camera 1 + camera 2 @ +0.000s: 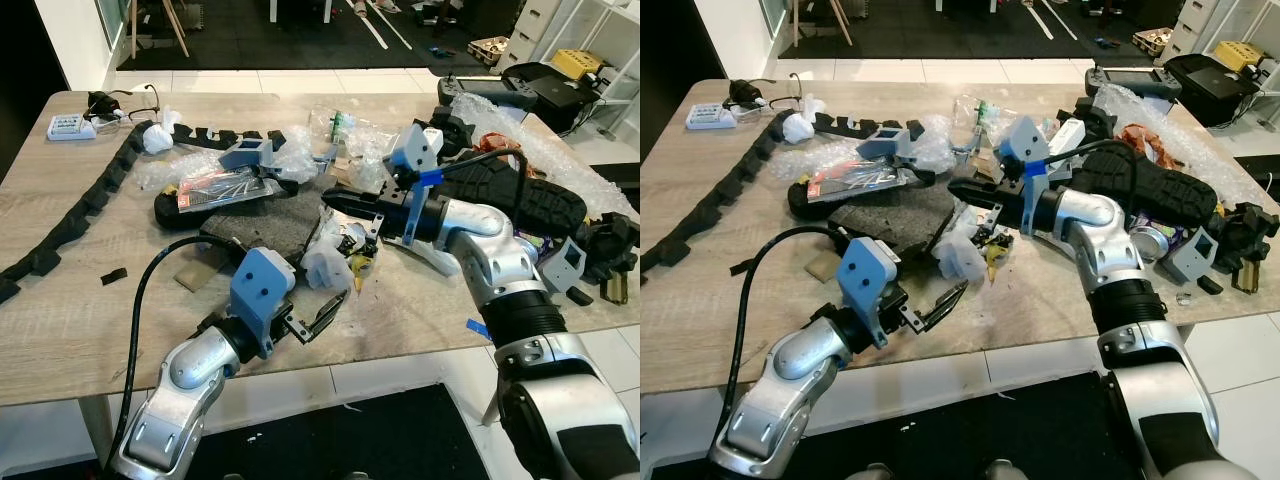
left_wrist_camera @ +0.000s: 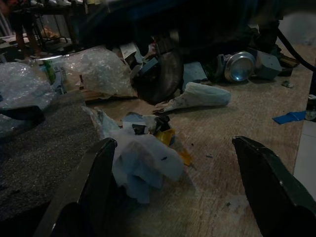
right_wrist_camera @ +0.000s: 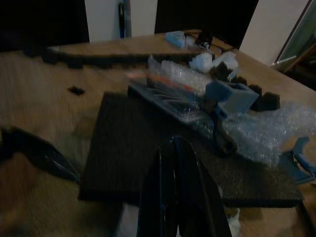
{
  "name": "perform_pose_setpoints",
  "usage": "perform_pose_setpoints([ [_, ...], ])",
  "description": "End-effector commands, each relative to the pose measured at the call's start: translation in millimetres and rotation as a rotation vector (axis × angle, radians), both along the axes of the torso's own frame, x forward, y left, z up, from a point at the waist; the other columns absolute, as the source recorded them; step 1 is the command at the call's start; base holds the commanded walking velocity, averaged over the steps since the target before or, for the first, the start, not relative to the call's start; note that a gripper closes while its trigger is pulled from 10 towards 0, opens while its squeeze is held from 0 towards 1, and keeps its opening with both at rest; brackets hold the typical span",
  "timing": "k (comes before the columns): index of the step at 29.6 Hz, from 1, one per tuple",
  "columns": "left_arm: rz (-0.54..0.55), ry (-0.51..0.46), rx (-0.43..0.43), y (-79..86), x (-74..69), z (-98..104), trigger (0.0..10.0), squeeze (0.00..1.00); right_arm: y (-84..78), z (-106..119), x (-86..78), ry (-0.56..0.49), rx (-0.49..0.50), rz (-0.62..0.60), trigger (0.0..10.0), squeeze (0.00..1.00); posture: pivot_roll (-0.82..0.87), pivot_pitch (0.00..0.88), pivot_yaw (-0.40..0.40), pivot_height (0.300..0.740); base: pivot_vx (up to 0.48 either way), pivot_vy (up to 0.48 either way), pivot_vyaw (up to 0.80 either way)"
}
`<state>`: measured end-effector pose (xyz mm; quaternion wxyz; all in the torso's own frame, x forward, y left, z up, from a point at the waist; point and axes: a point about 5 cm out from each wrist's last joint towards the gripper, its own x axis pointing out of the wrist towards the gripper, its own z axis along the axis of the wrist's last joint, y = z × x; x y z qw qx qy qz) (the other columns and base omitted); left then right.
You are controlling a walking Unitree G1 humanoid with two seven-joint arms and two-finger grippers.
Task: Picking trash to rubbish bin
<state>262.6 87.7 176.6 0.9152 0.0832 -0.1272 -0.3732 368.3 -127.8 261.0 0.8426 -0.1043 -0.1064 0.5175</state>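
Wooden and cluttered, the worktop stands on a pale tiled floor with a dark mat beneath its near edge. Low at that near edge, the left tool has its two black fingers spread wide apart with nothing between them, pointing toward a crumpled white wrapper that lies just beyond the fingertips. The left wrist view shows this more closely: the wrapper sits nearer one finger than the other, with small yellow and dark scraps touching its far side, and farther off a silver can, which the head views show tucked beside the black shoe.

Reaching in from the right, the right tool hovers over the dark foam slab with its fingers pressed together, empty. Its wrist view looks along the closed fingers across the slab to a clear packet with red print, a blue-grey printed block and bubble wrap behind.

Along the left side of the worktop runs a black foam strip, and a small white device rests at the far corner.
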Motion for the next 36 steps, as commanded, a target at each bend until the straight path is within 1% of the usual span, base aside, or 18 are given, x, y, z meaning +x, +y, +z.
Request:
perform_pose_setpoints([
  [1,-0.008,0.004,0.009,-1.2,-0.5,-2.8,10.0,0.0,-4.8,24.4,-2.8,-0.044,0.088,0.007,0.0,0.0,0.02,0.152,-0.061,0.74,0.0,0.0,0.0],
  [2,-0.008,0.004,0.009,-1.2,-0.5,-2.8,10.0,0.0,-4.8,24.4,-2.8,-0.044,0.088,0.007,0.0,0.0,0.02,0.152,-0.061,0.74,0.0,0.0,0.0],
  [3,-0.009,0.006,0.011,-0.8,-0.7,-3.1,10.0,0.0,-5.5,31.3,-2.9,-0.052,0.105,0.004,0.0,0.0,0.02,0.151,-0.06,0.74,0.0,0.0,0.0],
  [4,-0.011,0.007,0.012,-0.7,-1.0,-3.4,10.0,0.0,-6.0,32.6,-2.5,-0.054,0.088,0.0,0.0,0.0,0.02,0.149,-0.057,0.74,0.0,0.0,0.0],
  [5,-0.013,0.008,0.013,-1.2,-1.1,-3.8,10.0,0.0,-6.6,24.0,-1.2,-0.063,-0.003,-0.021,7.4,0.0,0.01,0.149,-0.056,0.74,0.0,0.0,0.0],
  [6,-0.018,0.008,0.014,-2.4,-1.1,-4.1,10.0,0.0,-8.9,-1.4,2.8,-0.073,-0.199,-0.079,10.0,0.0,0.01,0.149,-0.056,0.74,0.0,0.0,0.0],
  [7,-0.019,0.007,0.013,-3.0,-0.9,-3.8,10.0,0.0,-9.3,-16.3,3.8,-0.061,-0.261,-0.098,10.0,1.0,0.01,0.149,-0.056,0.74,0.0,0.0,0.0],
  [8,-0.019,0.007,0.013,-3.0,-0.9,-3.8,10.0,0.0,-9.3,-16.3,3.8,-0.061,-0.261,-0.098,10.0,1.0,0.01,0.149,-0.056,0.74,0.0,0.0,0.0],
  [9,-0.018,0.005,0.012,-3.3,-0.3,-3.2,10.0,0.0,-6.4,-34.0,3.9,-0.022,-0.259,-0.105,10.0,1.0,0.02,0.147,-0.057,0.74,0.0,0.0,0.0],
  [11,-0.018,0.004,0.012,-3.3,-0.1,-3.0,10.0,0.0,-4.2,-39.8,3.4,-0.001,-0.235,-0.104,10.0,1.0,0.02,0.147,-0.057,0.74,0.0,0.0,0.0],
  [15,-0.009,0.0,0.013,-1.2,0.2,-2.2,10.0,0.0,3.6,-64.8,-0.1,0.012,-0.267,-0.107,10.0,1.0,0.03,0.144,-0.057,0.74,0.0,0.0,0.0],
  [17,-0.008,-0.001,0.013,-0.6,-0.1,-2.0,10.0,0.0,4.5,-65.9,0.1,0.007,-0.25,-0.118,10.0,1.0,0.03,0.144,-0.057,0.74,0.0,0.0,0.0],
  [18,-0.006,0.0,0.014,0.6,-0.7,-2.1,10.0,0.0,5.2,-65.2,1.5,-0.004,-0.211,-0.138,10.0,1.0,0.03,0.14,-0.057,0.74,0.0,0.0,0.0],
  [23,-0.01,0.0,0.014,0.5,-1.4,-2.3,10.0,0.0,5.9,-66.2,3.6,-0.022,-0.183,-0.152,10.0,1.0,0.03,0.137,-0.058,0.74,0.0,0.0,0.0],
  [27,-0.016,0.001,0.014,-0.4,-1.8,-2.2,10.0,0.0,7.2,-70.1,3.5,0.001,-0.17,-0.138,10.0,1.0,0.03,0.135,-0.058,0.74,0.0,0.0,0.0],
  [32,-0.02,-0.001,0.016,-1.0,-2.2,-2.2,10.0,0.0,10.4,-83.6,1.9,0.047,-0.197,-0.12,10.0,1.0,0.03,0.133,-0.059,0.74,0.0,0.0,0.0],
  [34,-0.019,-0.002,0.018,-0.8,-2.0,-1.9,10.0,0.0,11.3,-90.8,0.3,0.079,-0.224,-0.104,10.0,0.0,0.03,0.133,-0.059,0.74,0.0,0.0,0.0],
  [36,-0.018,-0.002,0.018,-0.5,-2.0,-2.0,10.0,0.0,11.2,-97.0,-1.1,0.103,-0.248,-0.091,10.0,0.0,0.04,0.124,-0.063,0.74,0.0,0.0,0.0],
])
